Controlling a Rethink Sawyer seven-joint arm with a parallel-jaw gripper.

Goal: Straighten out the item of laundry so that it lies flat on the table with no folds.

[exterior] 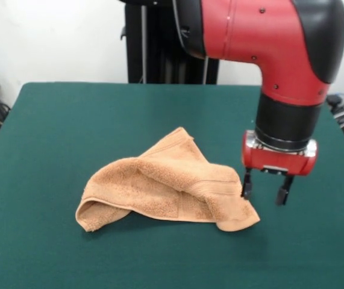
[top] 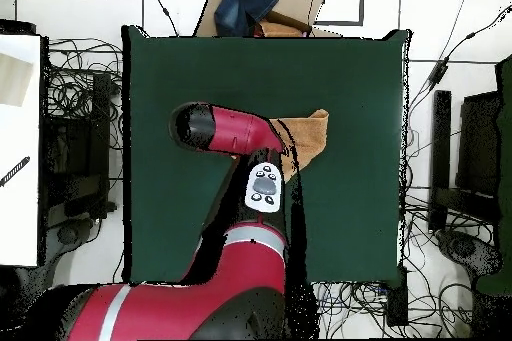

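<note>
Towel (exterior: pixel 172 189) crumpled on table (exterior: pixel 57 132) | gripper (exterior: pixel 265 192) at its 3 o'clock corner, spread, possibly touching | overhead: arm (top: pixel 235 135) hides most of towel

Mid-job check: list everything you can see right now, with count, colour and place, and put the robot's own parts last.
towel: one, peach-orange, crumpled and folded over itself near the table's middle.
table: one, dark green top, under the towel.
cardboard box: one, brown, with dark blue cloth on it, past the table's far edge in the overhead view.
cables: many, black, on the floor around the table.
arm: one, red and black, coming down over the towel's corner.
gripper: one, black fingers open, at the towel's corner in the front view, holding nothing.
</note>
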